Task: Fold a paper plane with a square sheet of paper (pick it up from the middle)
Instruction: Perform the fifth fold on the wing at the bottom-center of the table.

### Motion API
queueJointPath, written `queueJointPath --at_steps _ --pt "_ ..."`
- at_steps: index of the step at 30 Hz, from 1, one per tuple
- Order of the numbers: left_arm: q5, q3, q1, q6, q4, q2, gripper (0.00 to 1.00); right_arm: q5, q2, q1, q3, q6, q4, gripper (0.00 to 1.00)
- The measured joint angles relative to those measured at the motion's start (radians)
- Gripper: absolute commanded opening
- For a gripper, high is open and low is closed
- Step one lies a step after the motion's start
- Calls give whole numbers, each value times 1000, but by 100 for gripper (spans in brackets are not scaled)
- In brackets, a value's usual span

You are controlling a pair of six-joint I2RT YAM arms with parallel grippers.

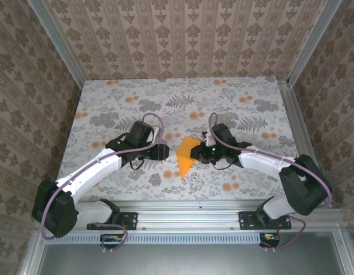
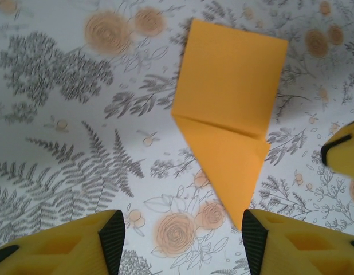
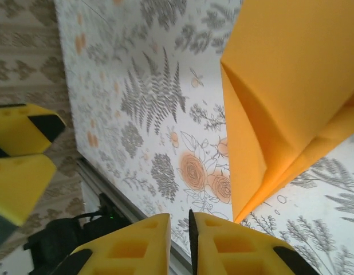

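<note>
Orange square sheet of paper [image 1: 187, 156] mid-tabletop [image 1: 108, 100], reachable by both | left gripper [image 2: 181, 232] spread, empty | right gripper [image 3: 187, 222] nearly shut alongside

the worktop [image 1: 165, 94] wears a pale covering printed with grey ferns [image 1: 180, 103] and small orange flowers [image 1: 131, 98]. in the left wrist view a large orange rose [image 2: 108, 31] sits near the top left, with fern fronds [image 2: 79, 166] spreading below it. brown patterned wallpaper [image 1: 183, 34] lines the 3 walls around the worktop. a left aluminium post [image 1: 56, 43] and a right aluminium post [image 1: 314, 40] slant up from the far corners. a ribbed aluminium rail [image 1: 188, 211] runs along the near edge, and a grey panel [image 1: 188, 258] lies just below it.
</note>
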Motion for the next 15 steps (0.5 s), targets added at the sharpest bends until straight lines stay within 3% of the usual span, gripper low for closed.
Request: queueJointPath --at_steps 5,15 --pt "101 -49 86 -27 31 0 62 59 106 82 25 13 7 14" --pt "195 -54 117 -34 89 23 62 101 201 94 26 14 26 12"
